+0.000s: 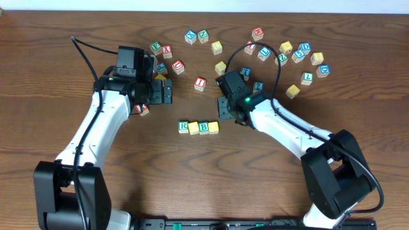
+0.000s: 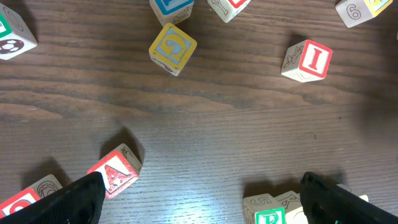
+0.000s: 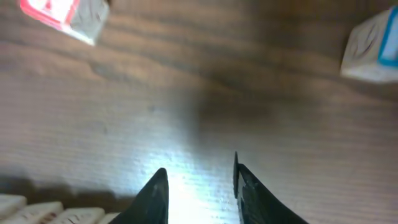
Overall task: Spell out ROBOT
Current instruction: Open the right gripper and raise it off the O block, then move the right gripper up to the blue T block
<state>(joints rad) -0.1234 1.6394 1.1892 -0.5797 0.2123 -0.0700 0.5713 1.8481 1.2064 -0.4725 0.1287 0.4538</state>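
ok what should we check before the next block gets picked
1. Row in order: ok for the R block and B block. The letters on the yellow blocks between and after them: cannot tell.
2. Right gripper open and empty: ok.
3. Left gripper open and empty: ok.
4. T block located: cannot tell, none is readable in any view.
5. Bare table past the row's right end: ok.

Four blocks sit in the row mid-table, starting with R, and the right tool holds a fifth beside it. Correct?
Not quite: the right tool holds nothing; the right wrist view shows bare table between its fingers. The four-block row starting with R is correct.
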